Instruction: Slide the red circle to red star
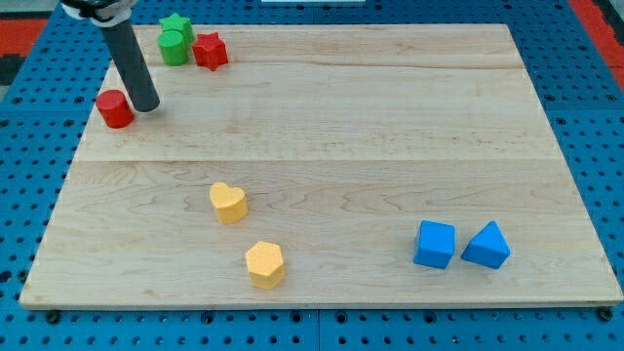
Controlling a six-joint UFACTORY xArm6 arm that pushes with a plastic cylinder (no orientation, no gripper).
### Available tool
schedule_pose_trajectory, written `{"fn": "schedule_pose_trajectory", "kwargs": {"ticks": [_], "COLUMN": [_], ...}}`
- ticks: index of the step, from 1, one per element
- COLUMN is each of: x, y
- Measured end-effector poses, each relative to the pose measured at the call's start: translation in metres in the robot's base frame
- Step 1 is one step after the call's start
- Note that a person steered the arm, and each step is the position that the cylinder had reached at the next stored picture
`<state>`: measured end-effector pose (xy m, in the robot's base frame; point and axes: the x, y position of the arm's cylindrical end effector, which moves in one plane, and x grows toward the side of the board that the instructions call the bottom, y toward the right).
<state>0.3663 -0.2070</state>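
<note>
The red circle [115, 108] lies near the board's left edge, in the upper left of the view. The red star [210, 51] sits near the top edge, up and to the right of it. My tip [145, 106] rests on the board just right of the red circle, touching or almost touching its right side. The dark rod rises from there toward the view's top left.
A green circle [173, 46] and a green star [178, 27] sit right beside the red star's left side. A yellow heart [228, 203] and a yellow hexagon [264, 263] lie lower centre-left. A blue cube [434, 244] and a blue triangle [487, 245] lie lower right.
</note>
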Motion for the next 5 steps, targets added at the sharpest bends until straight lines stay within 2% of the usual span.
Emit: {"fn": "schedule_pose_trajectory", "kwargs": {"ticks": [1, 2, 4, 5], "x": [0.077, 0.082, 0.027, 0.025], "y": [-0.005, -0.022, -0.048, -0.081]}}
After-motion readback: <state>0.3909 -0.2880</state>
